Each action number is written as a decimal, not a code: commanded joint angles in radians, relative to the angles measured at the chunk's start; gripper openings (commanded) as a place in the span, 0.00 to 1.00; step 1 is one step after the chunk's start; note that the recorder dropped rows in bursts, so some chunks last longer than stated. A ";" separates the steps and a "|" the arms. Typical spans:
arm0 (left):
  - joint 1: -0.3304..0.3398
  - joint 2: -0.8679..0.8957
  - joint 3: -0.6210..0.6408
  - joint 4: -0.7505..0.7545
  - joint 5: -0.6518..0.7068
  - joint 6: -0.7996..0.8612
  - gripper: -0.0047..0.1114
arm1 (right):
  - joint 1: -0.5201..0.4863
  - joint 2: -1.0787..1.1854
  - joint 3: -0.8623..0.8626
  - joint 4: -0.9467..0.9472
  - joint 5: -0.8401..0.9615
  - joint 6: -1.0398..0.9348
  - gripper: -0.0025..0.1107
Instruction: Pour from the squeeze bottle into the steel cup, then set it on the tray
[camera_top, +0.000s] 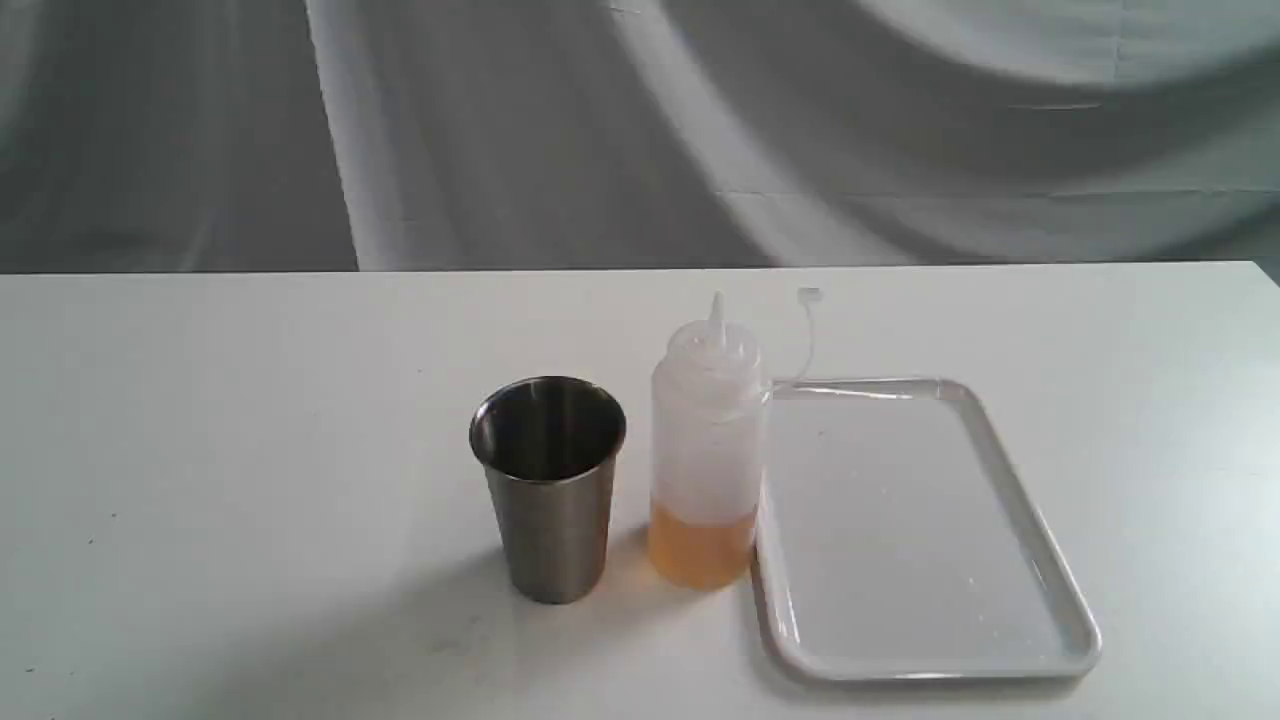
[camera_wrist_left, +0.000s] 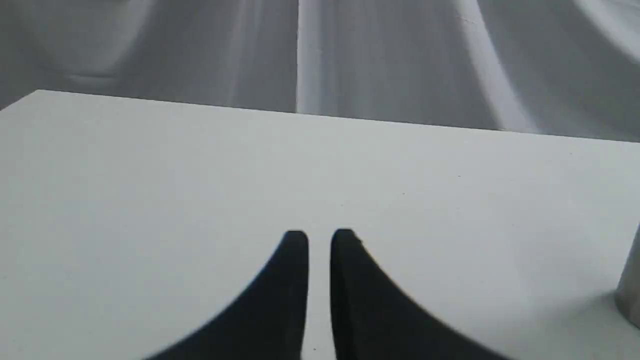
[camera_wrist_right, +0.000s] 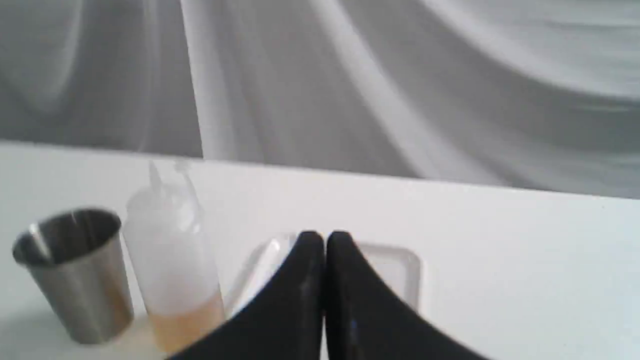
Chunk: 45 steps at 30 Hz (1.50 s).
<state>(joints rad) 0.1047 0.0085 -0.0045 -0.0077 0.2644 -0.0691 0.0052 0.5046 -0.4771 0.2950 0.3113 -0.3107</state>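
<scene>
The squeeze bottle (camera_top: 705, 450) stands upright mid-table with amber liquid in its bottom part and its tethered cap hanging off. Just to its left stands the steel cup (camera_top: 548, 480), upright. The white tray (camera_top: 1040, 540) lies right of the bottle, its near-left rim almost touching the bottle. Neither gripper shows in the exterior view. In the right wrist view my right gripper (camera_wrist_right: 325, 240) is shut on nothing, hovering before the tray (camera_wrist_right: 400, 265), with the bottle (camera_wrist_right: 172, 260) and cup (camera_wrist_right: 75, 275) off to one side. My left gripper (camera_wrist_left: 319, 240) has a narrow gap between its fingers and holds nothing; the cup (camera_wrist_left: 631, 295) is at that frame's edge.
The white table (camera_top: 250, 450) ends at a straight far edge against a grey draped backdrop (camera_top: 640, 130). Bare tabletop lies left of the cup and right of the tray.
</scene>
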 joint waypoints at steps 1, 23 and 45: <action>-0.005 0.002 0.004 -0.004 0.001 -0.002 0.11 | 0.002 0.231 -0.141 0.095 0.076 -0.188 0.02; -0.005 0.002 0.004 -0.004 0.001 -0.002 0.11 | 0.378 1.038 -0.249 0.367 -0.345 -0.556 0.02; -0.005 0.002 0.004 -0.004 0.001 -0.002 0.11 | 0.520 1.119 0.033 -0.024 -0.968 0.101 0.02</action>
<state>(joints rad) 0.1047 0.0085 -0.0045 -0.0077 0.2644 -0.0691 0.5211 1.5936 -0.4501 0.2863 -0.6384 -0.2140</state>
